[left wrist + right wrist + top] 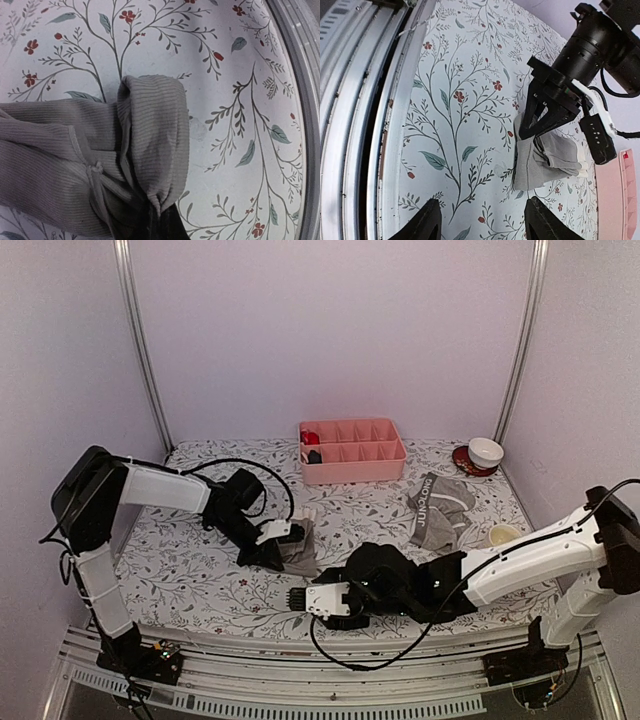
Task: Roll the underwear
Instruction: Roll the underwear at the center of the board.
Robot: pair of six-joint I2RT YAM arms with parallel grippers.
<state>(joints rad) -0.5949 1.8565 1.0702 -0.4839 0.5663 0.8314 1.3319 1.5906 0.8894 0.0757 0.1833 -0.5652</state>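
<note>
My left gripper (526, 131) is clenched on the grey briefs (150, 140), the fingertips pinched together into the ribbed cloth. The briefs lie on the floral tablecloth (190, 585) near the middle of the table, on my left side. One end is turned over on itself into a thick, rounded fold, and the rest trails off flat beside it. From my left wrist, that fold stands upright in the middle of the view, with its lower corner gathered into the grip.

My right gripper (484, 210) hangs released, jaws apart with only bare tablecloth between them. It is in the air by the near edge of the table, just beside the briefs but not touching them.

The grey boxer-briefs (440, 508) lie crumpled well off to my right, their dark lettered waistband showing. The pink divided tray (350, 473) sits at the far side.
</note>
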